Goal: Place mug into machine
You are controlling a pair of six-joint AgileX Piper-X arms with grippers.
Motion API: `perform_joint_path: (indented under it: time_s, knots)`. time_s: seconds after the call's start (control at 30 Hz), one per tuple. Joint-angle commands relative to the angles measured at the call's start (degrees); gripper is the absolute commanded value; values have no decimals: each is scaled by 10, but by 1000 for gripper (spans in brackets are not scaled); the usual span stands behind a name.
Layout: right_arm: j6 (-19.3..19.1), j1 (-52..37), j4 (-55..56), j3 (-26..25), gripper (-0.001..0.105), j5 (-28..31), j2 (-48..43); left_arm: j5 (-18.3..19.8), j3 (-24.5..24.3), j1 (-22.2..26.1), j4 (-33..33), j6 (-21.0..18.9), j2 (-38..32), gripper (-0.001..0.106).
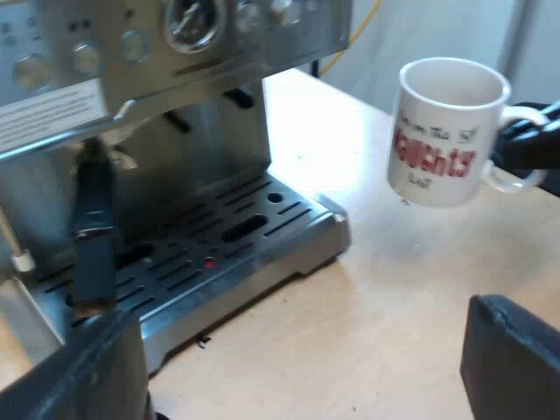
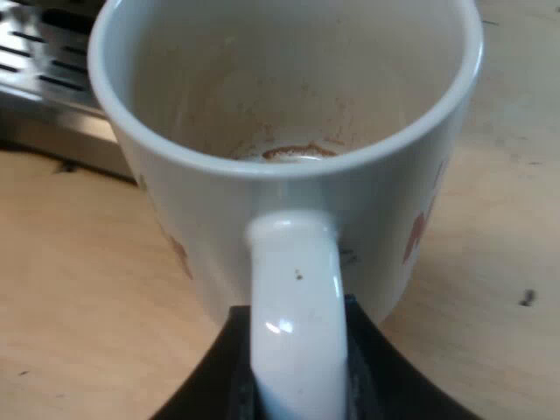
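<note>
A white mug (image 1: 446, 131) with red lettering hangs upright above the wooden table, off to the side of the espresso machine (image 1: 175, 52). My right gripper (image 1: 529, 140) holds it by the handle. In the right wrist view the mug (image 2: 289, 87) is empty, with a brown ring at its bottom, and my right gripper (image 2: 296, 376) is shut on the white handle. The machine's slotted drip tray (image 1: 219, 254) has nothing standing on it. My left gripper (image 1: 297, 376) is open over the table just in front of the tray, with nothing between its fingers.
A dark holder handle (image 1: 92, 236) sticks out from the machine's front over the drip tray. Dials and a gauge (image 1: 192, 17) line the panel above. Bare wooden table (image 1: 394, 289) lies between the mug and the tray. The tray's edge (image 2: 44, 96) shows beyond the mug.
</note>
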Motion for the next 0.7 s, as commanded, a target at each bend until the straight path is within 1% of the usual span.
perform_joint_path:
  time_s: [0.03, 0.1, 0.27, 0.37, 0.53, 0.6, 0.7]
  knots:
    - [0, 23, -24, -10, 0, 0, -6, -12, -2, -3, -2, -7, -9, 74]
    - [12, 46, -36, -10, 0, 14, 7, -23, 0, -3, -2, -14, -10, 74]
    - [31, 77, -103, -10, 0, 22, 53, -29, 19, -3, -6, -23, -10, 74]
    - [43, 82, -138, -10, 0, 23, 95, -52, 34, -3, -5, -34, -10, 74]
    - [43, 82, -205, -17, 0, 23, 163, -83, 44, -3, -5, -34, -9, 74]
    - [39, 82, -225, -32, 0, 23, 202, -97, 46, -3, -7, -34, -9, 74]
    - [37, 82, -235, -64, 0, 23, 255, -97, 56, -3, -12, -34, -9, 74]
